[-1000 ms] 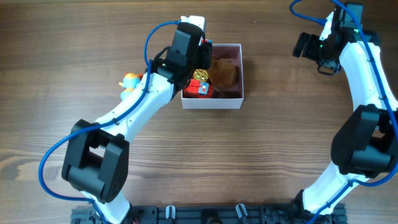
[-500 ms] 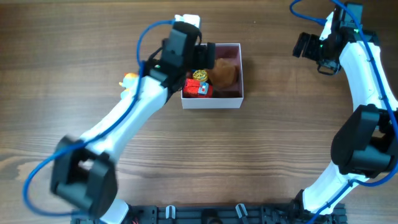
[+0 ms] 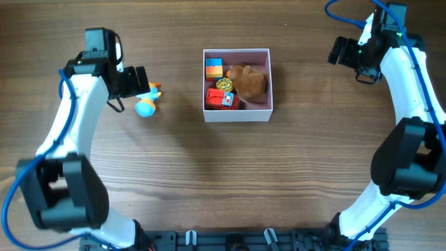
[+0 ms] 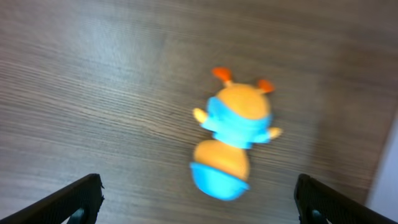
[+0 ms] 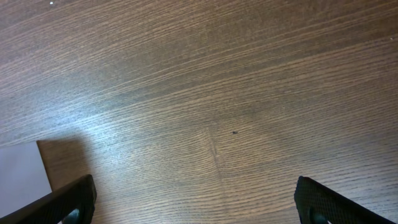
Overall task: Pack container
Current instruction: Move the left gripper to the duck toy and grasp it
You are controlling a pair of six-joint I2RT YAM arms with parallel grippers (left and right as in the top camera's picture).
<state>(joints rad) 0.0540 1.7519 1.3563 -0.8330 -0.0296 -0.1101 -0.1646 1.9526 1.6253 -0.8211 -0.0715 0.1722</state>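
The container (image 3: pixel 259 106) is a square white-walled box with a pink floor at the table's middle back. In it lie a blue-and-orange block (image 3: pixel 214 68), a brown plush (image 3: pixel 251 81), a yellow round piece (image 3: pixel 224 84) and a red toy (image 3: pixel 221 99). A blue-and-orange toy figure (image 3: pixel 146 104) lies on the wood to its left. My left gripper (image 3: pixel 132 86) hovers open just over that figure (image 4: pixel 233 146), which sits ahead of and between the wide-spread fingers (image 4: pixel 78 198), untouched. My right gripper (image 3: pixel 341 50) stands open and empty at the back right.
Under the right gripper (image 5: pixel 198 205) there is only bare wood, with a white patch (image 5: pixel 22 173) at the view's left edge. The arm bases stand at the front edge of the table.
The left gripper opened over the container's left side, then swung left to hover over the toy figure. The blue-and-orange block now shows in the container. The right arm has not moved.
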